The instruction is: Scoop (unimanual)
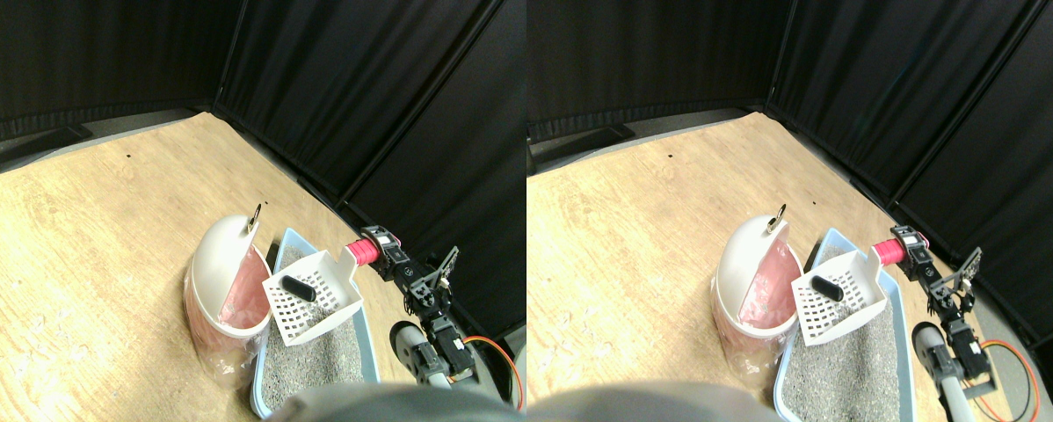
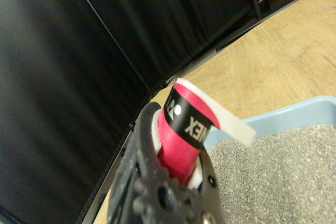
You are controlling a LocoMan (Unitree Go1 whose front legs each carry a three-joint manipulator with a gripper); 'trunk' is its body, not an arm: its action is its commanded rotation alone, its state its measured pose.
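Note:
A white slotted scoop (image 1: 314,297) hangs tilted over the far part of the light blue litter box (image 1: 293,237), with a small black lump (image 1: 298,287) lying in its bowl. Its handle is wrapped in pink-red tape (image 1: 365,251), and my right gripper (image 1: 384,250) is shut on that handle at the box's far right side. In the wrist view the red wrapped handle (image 2: 181,140) sits clamped inside the dark jaw frame, with grey litter (image 2: 278,177) beyond it. The scoop's front edge is close to the open mouth of the white bin (image 1: 219,264).
The white bin has a pink liner (image 1: 243,299) and a swing lid tipped open; it stands against the litter box's left side on the wooden floor (image 1: 78,229). Black curtain panels (image 1: 359,97) close off the back and right. Grey litter (image 1: 315,365) fills the box.

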